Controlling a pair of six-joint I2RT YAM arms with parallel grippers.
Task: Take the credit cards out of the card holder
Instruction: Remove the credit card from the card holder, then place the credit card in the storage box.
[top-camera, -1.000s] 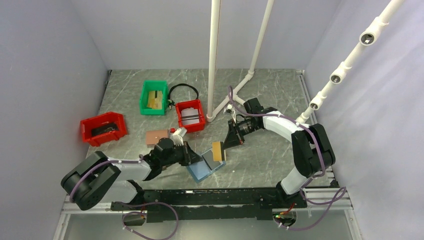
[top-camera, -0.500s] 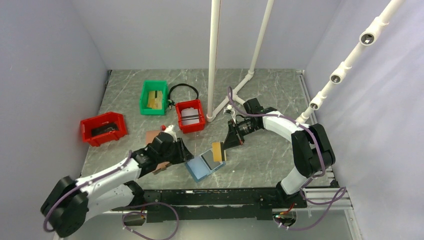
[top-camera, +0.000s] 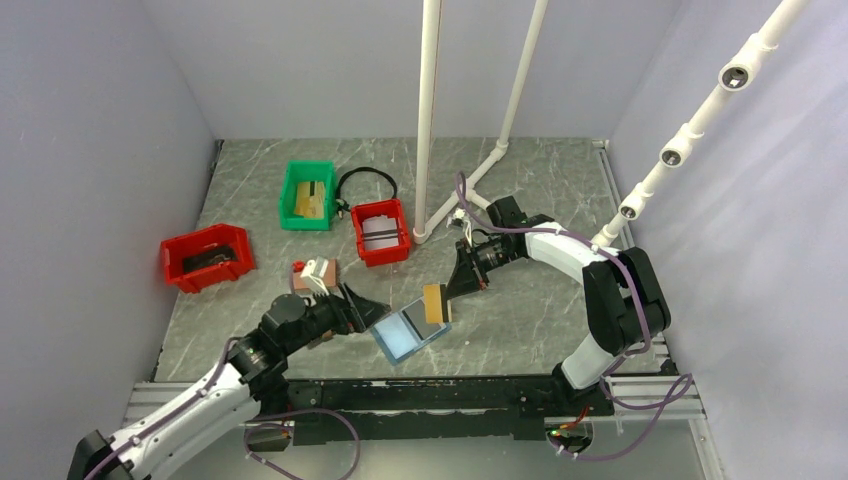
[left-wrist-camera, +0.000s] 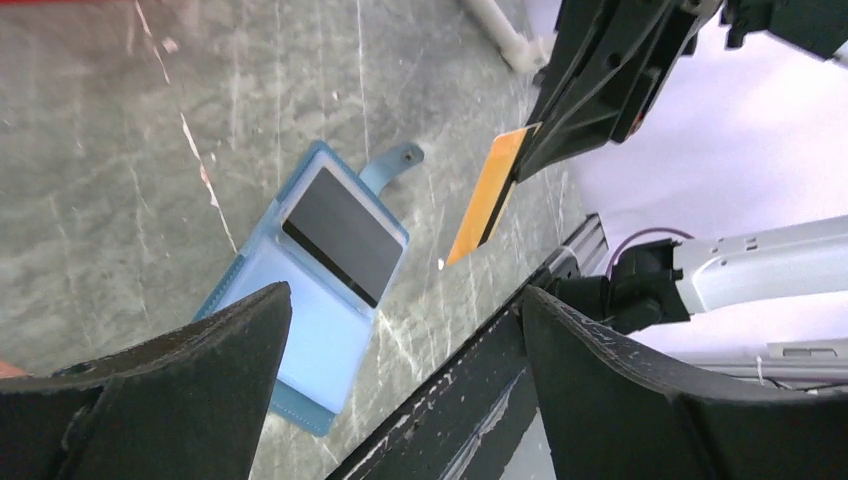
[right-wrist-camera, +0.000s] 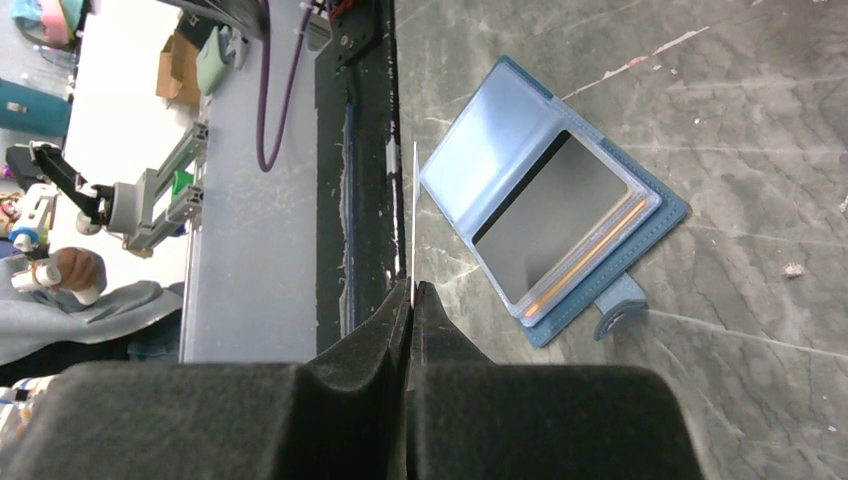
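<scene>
left arm (top-camera: 190, 415): white links, black joints | right arm (top-camera: 560, 252): same | cables (top-camera: 461, 187): purple | pincer fingers (left-wrist-camera: 620, 400): matte black

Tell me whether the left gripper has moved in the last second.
Yes. Judged against the card holder, which lies in the same spot, the left gripper has drawn back to the left, away from it.
</scene>
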